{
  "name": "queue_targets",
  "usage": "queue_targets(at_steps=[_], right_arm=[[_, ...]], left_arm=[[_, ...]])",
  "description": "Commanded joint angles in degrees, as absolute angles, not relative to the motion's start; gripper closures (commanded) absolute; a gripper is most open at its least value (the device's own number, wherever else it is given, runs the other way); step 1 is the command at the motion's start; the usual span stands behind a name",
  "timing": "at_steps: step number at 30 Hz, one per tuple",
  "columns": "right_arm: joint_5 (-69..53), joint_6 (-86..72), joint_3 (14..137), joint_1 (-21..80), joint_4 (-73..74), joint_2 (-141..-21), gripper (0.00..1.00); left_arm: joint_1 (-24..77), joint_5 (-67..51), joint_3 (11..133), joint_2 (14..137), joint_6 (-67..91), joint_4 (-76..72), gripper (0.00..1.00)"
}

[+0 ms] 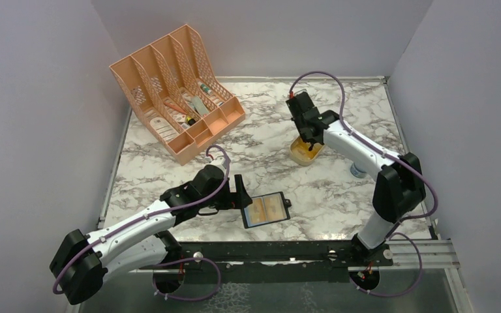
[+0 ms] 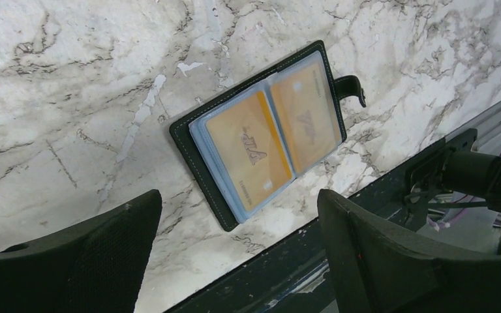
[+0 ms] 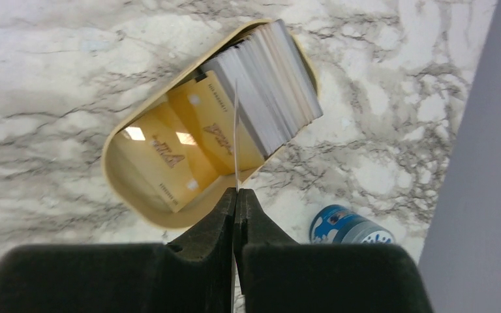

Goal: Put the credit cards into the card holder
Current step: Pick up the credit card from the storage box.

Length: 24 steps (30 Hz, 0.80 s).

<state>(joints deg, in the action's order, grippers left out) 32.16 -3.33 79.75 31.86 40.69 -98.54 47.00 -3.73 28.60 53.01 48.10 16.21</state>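
Observation:
The black card holder (image 1: 265, 210) lies open on the marble near the front edge, two tan-orange cards in its clear sleeves (image 2: 269, 139). My left gripper (image 1: 240, 194) is open and empty just left of it (image 2: 238, 261). A gold oval tin (image 1: 306, 151) holds a stack of credit cards (image 3: 271, 85) standing on edge, with tan-orange cards (image 3: 169, 156) lying beside them. My right gripper (image 3: 236, 193) is shut on one thin card (image 3: 235, 130), seen edge-on, above the tin (image 3: 130, 189).
A peach plastic desk organiser (image 1: 176, 91) with pens stands at the back left. A small blue and white can (image 3: 346, 225) lies right of the tin (image 1: 358, 171). The black table rail (image 2: 339, 215) runs along the front edge.

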Motion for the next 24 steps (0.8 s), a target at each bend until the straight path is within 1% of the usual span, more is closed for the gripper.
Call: queue_targets(at_steps=[1, 6, 11, 14, 19, 21, 24], right_arm=[[21.86, -8.99, 78.25, 32.51, 45.17, -92.59, 0.99], [5.70, -12.51, 72.96, 32.56, 41.41, -82.55, 0.99], [-11.42, -18.96, 64.57, 32.59, 33.01, -71.50, 0.99], [-19.57, -23.17, 59.78, 32.59, 26.49, -65.89, 0.99], [-30.68, -30.06, 52.35, 32.53, 16.95, -58.93, 0.99], [-36.58, -33.68, 49.19, 32.55, 12.26, -57.37, 0.99], [-42.24, -39.20, 44.77, 32.55, 5.75, -55.68, 0.99]], left_arm=[[47.01, -6.06, 31.06, 53.80, 50.35, 14.59, 0.10], [47.02, -8.07, 32.06, 53.22, 53.74, 12.66, 0.13], [46.97, -9.63, 31.46, 51.02, 58.51, 8.49, 0.17], [47.02, -10.34, 30.26, 49.35, 61.51, 4.95, 0.22], [47.02, -11.37, 28.30, 46.81, 65.42, -1.18, 0.32], [46.98, -12.12, 26.64, 45.75, 67.36, -5.75, 0.37], [47.02, -12.45, 24.16, 44.86, 70.37, -11.88, 0.45]])
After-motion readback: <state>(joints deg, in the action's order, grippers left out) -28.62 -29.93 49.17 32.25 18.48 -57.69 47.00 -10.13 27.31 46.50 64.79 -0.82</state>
